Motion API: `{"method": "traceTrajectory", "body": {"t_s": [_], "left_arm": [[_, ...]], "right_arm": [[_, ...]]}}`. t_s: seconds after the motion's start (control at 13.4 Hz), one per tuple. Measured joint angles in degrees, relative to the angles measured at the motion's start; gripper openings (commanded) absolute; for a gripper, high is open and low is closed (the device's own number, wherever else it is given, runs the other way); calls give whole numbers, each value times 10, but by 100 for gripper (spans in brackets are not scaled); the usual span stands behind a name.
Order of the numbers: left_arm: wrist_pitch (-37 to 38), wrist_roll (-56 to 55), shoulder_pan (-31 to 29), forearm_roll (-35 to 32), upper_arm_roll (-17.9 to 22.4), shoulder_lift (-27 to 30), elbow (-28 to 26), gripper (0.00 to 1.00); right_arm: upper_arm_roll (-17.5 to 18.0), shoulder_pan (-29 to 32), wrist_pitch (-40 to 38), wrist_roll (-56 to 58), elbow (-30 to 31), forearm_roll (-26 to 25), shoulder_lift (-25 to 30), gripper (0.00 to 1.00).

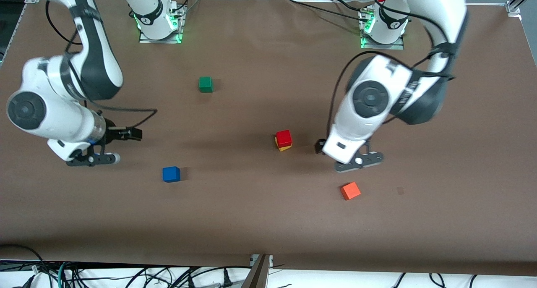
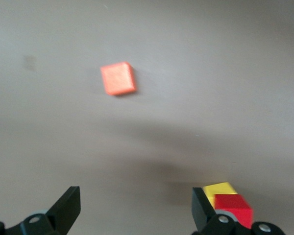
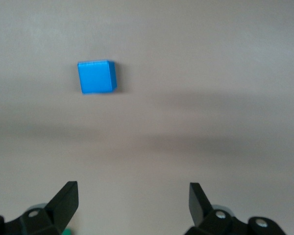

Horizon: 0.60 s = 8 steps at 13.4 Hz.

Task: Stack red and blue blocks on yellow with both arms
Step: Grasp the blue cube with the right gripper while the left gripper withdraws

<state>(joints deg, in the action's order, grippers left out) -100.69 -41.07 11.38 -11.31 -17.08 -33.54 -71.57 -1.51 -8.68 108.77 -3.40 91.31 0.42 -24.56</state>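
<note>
Already the red block [image 1: 284,137] sits on the yellow block [image 1: 284,147] near the middle of the table [image 1: 260,221], turned a little against it, so one yellow corner shows from under it. The blue block [image 1: 171,174] lies alone on the table, toward the right arm's end and nearer to the front camera than the stack. The left claw [image 2: 135,208] is released and carries nothing; it is beside the stack, on the side of the left arm's end, with the stack just outside one finger [image 2: 202,208] in the left wrist view. The right claw [image 3: 133,203] is also spread and empty, over bare table not far from the blue block, which its wrist camera sees ahead of the fingers. I judge that the blue block is the remaining step. Several things can go wrong from here. If the left claw moves sideways while it is low, a finger can touch the red block and push it off. If the right claw closes off-centre on the blue block, the block can turn or slip. Since the red block is not square on the yellow one, a blue block set down with a side push can bring the whole stack down. The orange block [image 1: 350,191] and the green block [image 1: 205,84] lie well apart and should stay untouched.
</note>
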Motion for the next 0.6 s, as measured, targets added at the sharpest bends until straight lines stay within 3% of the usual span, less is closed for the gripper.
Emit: {"method": "traceTrajectory", "body": {"t_s": [0.37,0.6], "left_arm": [[92,132,-85,3,-3,39,34,100],[129,186,-125,15,-3,66,37,100]], "right_arm": [[8,-6,193,0,1,2,-130,100],[26,-16,235,2,-39,2,-170,100]]}}
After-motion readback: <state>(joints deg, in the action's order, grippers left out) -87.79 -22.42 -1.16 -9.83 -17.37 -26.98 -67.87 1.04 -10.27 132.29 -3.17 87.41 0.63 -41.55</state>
